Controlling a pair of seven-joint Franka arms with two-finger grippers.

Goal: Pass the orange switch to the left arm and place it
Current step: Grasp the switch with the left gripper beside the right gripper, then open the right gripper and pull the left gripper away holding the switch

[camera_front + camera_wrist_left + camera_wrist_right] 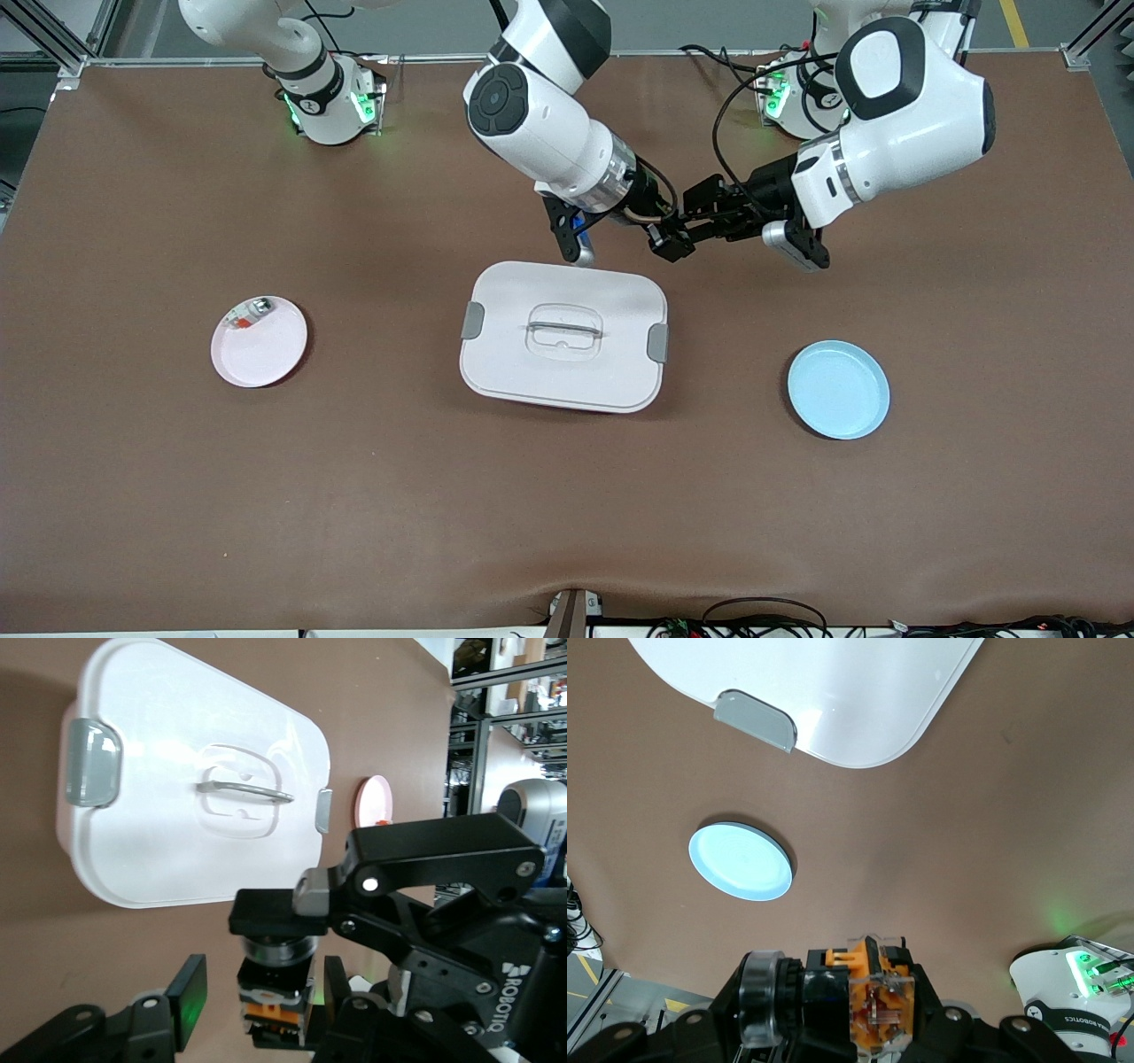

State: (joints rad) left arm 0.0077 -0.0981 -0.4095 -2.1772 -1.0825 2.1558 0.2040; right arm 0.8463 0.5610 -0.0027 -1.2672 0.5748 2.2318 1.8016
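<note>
The orange switch, with its black stub and orange-and-clear body, is clamped in my right gripper, which is shut on it. Both grippers meet in the air over bare table beside the box, on the side toward the robot bases. My right gripper reaches in from the right arm's end. My left gripper faces it. In the left wrist view the switch sits between my left gripper's open fingers, with a gap at the green-lit pad. A right finger presses on the switch's end.
The white box also shows in the left wrist view and the right wrist view. A pink plate with a small silvery-clear piece lies toward the right arm's end. A blue plate lies toward the left arm's end.
</note>
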